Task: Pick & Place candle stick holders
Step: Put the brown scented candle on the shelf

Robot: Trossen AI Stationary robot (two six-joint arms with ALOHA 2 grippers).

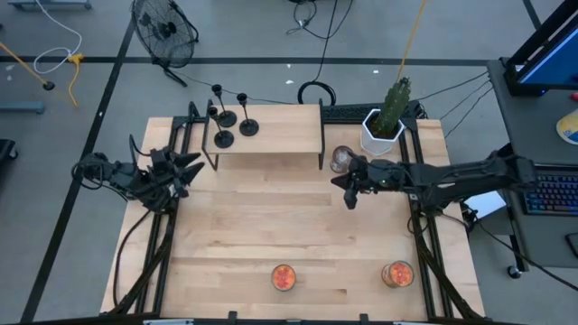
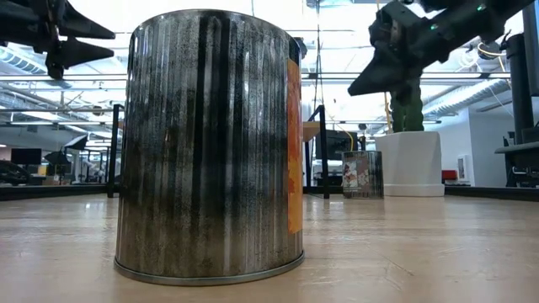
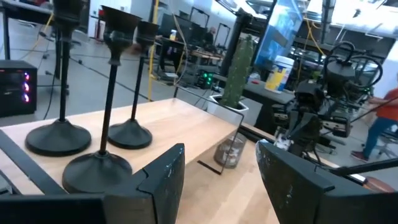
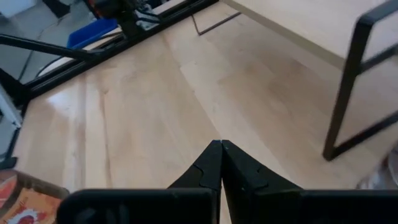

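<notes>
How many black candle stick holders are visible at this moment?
3. All candle stick holders stand clustered at the raised shelf's left end: first holder, second holder, third holder. None looks hidden.

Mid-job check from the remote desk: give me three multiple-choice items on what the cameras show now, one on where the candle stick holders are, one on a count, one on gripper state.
1. Where do the candle stick holders stand?
A. On the raised shelf, at its left end
B. On the table's near edge
C. Beside the cactus pot

2. How many orange-filled jars sit near the table's front edge?
A. One
B. Two
C. Four

3. How do the two grippers stand?
A. Both shut
B. Left shut, right open
C. Left open, right shut

Answers:
1 A: the high view shows all three black holders on the raised shelf, grouped at its left end.
2 B: one orange-filled jar and a second orange-filled jar show there.
3 C: the left gripper shows a gap between its fingers, facing the holders; the right gripper has its fingers pressed together, holding nothing.
</notes>
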